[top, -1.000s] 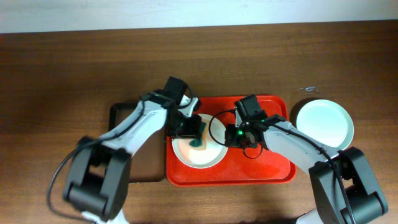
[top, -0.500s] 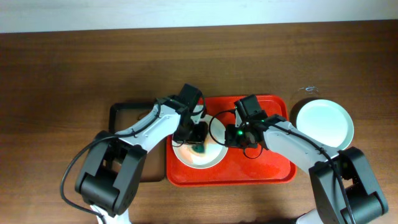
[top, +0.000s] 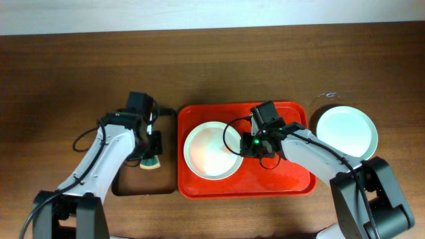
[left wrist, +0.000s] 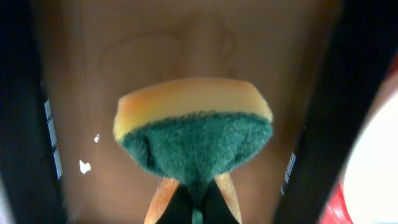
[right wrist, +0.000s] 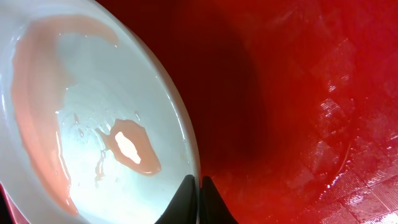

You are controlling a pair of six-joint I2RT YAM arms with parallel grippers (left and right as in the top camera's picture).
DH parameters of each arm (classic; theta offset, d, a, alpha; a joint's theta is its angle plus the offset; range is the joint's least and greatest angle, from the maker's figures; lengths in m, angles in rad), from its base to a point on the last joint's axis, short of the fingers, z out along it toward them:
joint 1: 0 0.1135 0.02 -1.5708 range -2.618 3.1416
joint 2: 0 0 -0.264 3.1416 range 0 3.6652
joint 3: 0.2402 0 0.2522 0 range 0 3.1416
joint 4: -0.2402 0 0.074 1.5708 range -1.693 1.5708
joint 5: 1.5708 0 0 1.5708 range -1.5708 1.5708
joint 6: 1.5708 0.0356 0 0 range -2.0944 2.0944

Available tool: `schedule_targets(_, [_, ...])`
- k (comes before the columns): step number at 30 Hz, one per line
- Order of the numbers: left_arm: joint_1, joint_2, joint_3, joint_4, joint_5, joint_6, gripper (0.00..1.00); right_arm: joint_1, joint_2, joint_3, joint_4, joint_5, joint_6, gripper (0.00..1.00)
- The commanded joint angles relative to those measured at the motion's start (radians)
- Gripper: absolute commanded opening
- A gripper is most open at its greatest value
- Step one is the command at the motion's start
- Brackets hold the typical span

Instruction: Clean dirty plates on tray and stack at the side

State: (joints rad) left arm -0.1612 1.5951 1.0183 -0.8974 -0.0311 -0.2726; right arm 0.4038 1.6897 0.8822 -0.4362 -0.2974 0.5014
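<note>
A white plate (top: 211, 150) lies on the left half of the red tray (top: 285, 179). In the right wrist view this plate (right wrist: 93, 112) looks wet with a pinkish sheen. My right gripper (top: 244, 147) is shut on the plate's right rim, its jaws (right wrist: 199, 190) pinching the edge. My left gripper (top: 150, 154) is off to the left over the brown tray (top: 129, 186), shut on a yellow-and-green sponge (top: 151, 162). In the left wrist view the sponge (left wrist: 193, 124) bulges out ahead of the closed left gripper (left wrist: 196, 202).
On the bare table right of the red tray, a pale plate sits. The black-rimmed brown tray touches the red tray's left side. Dark wooden tabletop (top: 80, 79) surrounds everything.
My left arm has swung left off the white plate, carrying the sponge over the brown tray. The right arm and the plate have not moved.
</note>
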Motion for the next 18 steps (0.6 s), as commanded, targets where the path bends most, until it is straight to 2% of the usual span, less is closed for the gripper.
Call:
schedule_targets(1, [0.002,0.000,-0.093,0.080,-0.013,0.063,0.00,0.009,0.006,-0.003,0.003,-0.005,0.005,0.04])
schedule_targets(3, [0.002,0.000,-0.109,0.096,-0.010,0.070,0.02,0.009,0.006,-0.003,0.004,-0.005,0.005,0.04])
schedule_targets(4, [0.002,0.000,-0.109,0.101,-0.006,0.069,0.10,0.009,0.006,-0.002,0.004,-0.005,0.005,0.05])
schedule_targets(6, [0.003,0.000,-0.109,0.101,0.001,0.069,0.32,0.009,0.006,-0.003,0.003,-0.005,0.005,0.05])
schedule_targets(8, [0.003,-0.001,-0.077,0.064,0.001,0.069,0.57,0.009,0.006,-0.003,0.004,-0.005,0.005,0.10])
schedule_targets(11, [0.003,-0.039,0.056,-0.057,0.014,0.061,0.63,0.009,0.006,-0.002,0.004,-0.005,0.005,0.11])
schedule_targets(14, [0.024,-0.138,0.138,-0.071,0.017,0.007,0.69,0.009,0.006,-0.002,0.003,-0.005,0.005,0.29])
schedule_targets(15, [0.045,-0.177,0.141,-0.075,0.017,-0.022,0.79,0.009,0.006,-0.002,0.004,-0.002,0.005,0.37])
schedule_targets(17, [0.120,-0.275,0.141,-0.088,0.057,-0.035,0.82,0.010,0.007,-0.003,0.003,0.017,0.006,0.41])
schedule_targets(18, [0.143,-0.301,0.141,-0.090,0.069,-0.034,0.90,0.009,0.008,-0.002,0.003,0.018,0.006,0.41])
